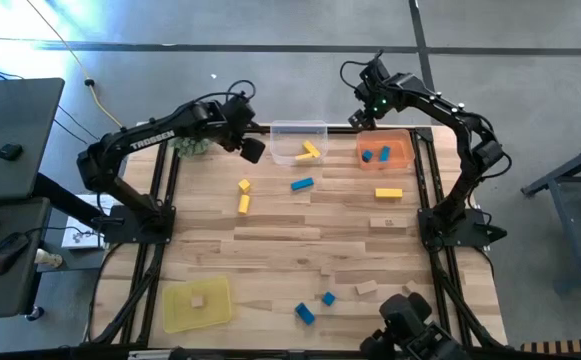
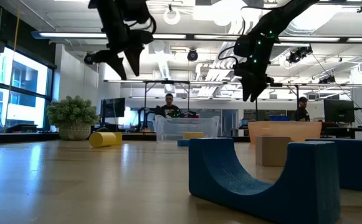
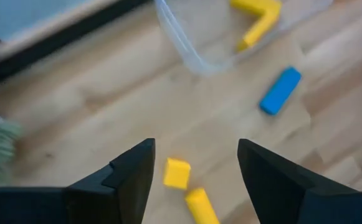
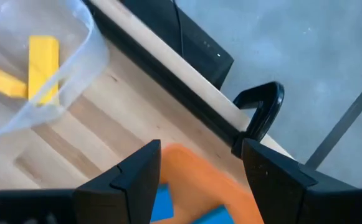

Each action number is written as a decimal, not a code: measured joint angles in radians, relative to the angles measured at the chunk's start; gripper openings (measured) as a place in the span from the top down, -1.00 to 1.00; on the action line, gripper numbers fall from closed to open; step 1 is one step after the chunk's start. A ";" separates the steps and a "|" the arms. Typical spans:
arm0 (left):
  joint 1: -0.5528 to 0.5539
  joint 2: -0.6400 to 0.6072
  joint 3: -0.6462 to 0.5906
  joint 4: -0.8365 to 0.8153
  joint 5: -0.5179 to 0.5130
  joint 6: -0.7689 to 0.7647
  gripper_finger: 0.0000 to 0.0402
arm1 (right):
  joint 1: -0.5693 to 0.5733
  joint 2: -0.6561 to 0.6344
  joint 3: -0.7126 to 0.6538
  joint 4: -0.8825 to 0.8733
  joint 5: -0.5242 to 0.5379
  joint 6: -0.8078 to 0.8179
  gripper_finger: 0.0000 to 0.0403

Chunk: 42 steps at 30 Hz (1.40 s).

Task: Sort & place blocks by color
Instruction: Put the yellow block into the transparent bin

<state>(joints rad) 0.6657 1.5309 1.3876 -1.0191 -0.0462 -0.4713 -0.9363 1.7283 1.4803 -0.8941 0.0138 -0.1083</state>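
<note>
Both grippers hang open and empty above the table's far side. My left gripper [image 1: 253, 150] [image 3: 196, 148] is just left of the clear tray [image 1: 322, 128], above a yellow cube [image 3: 177, 173] and a yellow cylinder [image 3: 200, 205] lying on the table. A blue bar [image 3: 280, 91] lies to their right. My right gripper [image 1: 368, 118] [image 4: 199, 149] hovers over the far edge of the orange tray [image 1: 407, 160], which holds two blue blocks [image 1: 375, 154]. Yellow blocks [image 1: 310, 150] lie in the clear tray.
A yellow bar [image 1: 388, 192] and plain wood blocks [image 1: 390, 222] lie at the right. Blue blocks [image 1: 315, 306] and wood blocks [image 1: 367, 287] sit near the front edge. A yellow tray [image 1: 175, 318] at the front left holds a wood block. A plant [image 2: 73, 115] stands far left.
</note>
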 joint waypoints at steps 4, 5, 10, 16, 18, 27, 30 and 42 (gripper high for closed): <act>-0.025 0.051 0.000 -0.027 0.013 0.010 -0.10 | 0.001 0.000 0.000 -0.003 -0.008 0.055 -0.06; -0.030 0.064 0.000 -0.033 0.013 0.022 -0.10 | 0.003 0.000 0.000 -0.003 -0.008 0.066 -0.06; -0.054 0.132 0.000 -0.070 0.020 0.029 -0.10 | 0.018 0.000 0.000 -0.007 -0.008 0.110 -0.06; -0.060 0.206 0.000 -0.142 0.024 0.029 -0.10 | 0.055 0.000 0.000 -0.014 -0.008 0.113 -0.06; -0.060 0.226 0.000 -0.144 0.035 0.030 -0.10 | 0.068 0.000 0.000 -0.015 -0.008 0.129 -0.06; -0.060 0.296 -0.028 -0.136 0.091 0.071 -0.10 | 0.107 0.000 0.000 -0.015 -0.008 0.155 -0.06; -0.060 0.314 -0.041 -0.135 0.087 0.071 -0.10 | 0.116 0.000 0.000 -0.015 -0.007 0.155 -0.06; -0.059 0.333 -0.100 -0.074 0.084 0.067 -0.10 | 0.125 0.000 0.000 -0.015 -0.006 0.161 -0.06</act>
<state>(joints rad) 0.6067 1.8637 1.2876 -1.0929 0.0377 -0.4046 -0.8112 1.7283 1.4803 -0.9089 0.0074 0.0527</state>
